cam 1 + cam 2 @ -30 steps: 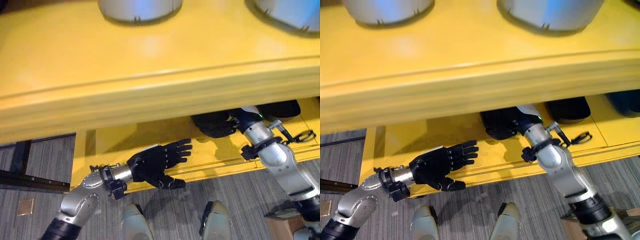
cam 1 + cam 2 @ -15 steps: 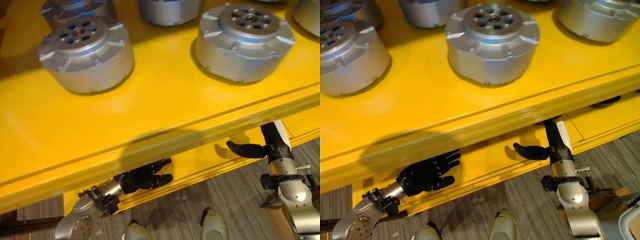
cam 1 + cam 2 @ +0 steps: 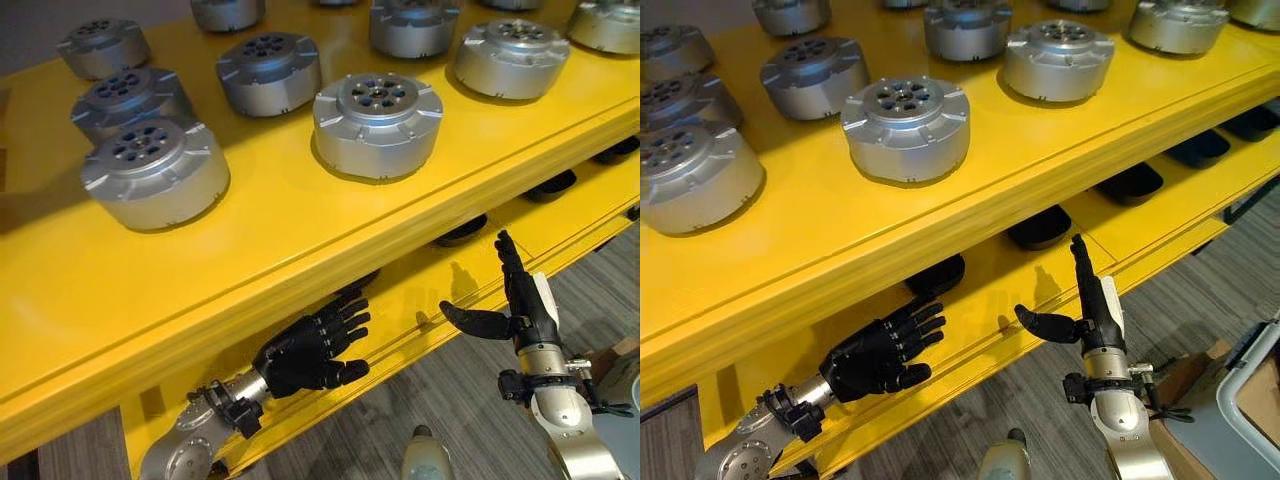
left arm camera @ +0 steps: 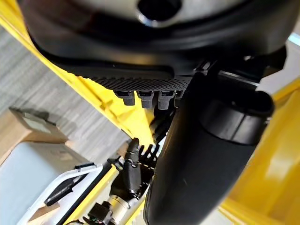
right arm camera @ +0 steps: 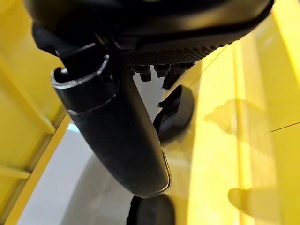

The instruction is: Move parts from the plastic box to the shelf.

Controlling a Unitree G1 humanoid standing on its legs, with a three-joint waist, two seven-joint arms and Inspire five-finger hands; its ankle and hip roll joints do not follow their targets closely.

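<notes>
Silver round parts (image 3: 377, 122) sit on the yellow shelf (image 3: 250, 250). Below, left robot hand (image 3: 310, 350) and right robot hand (image 3: 515, 305) hover empty, fingers spread wide.

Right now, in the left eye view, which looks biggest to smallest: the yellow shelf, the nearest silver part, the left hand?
1. Yellow shelf
2. Nearest silver part
3. Left hand, which looks a little smaller, though nearness to the camera makes that unsure.

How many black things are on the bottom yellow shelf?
5 dark parts, in a row along the lower shelf: leftmost, next, middle, fourth, rightmost. The upper shelf may hide more.
</notes>
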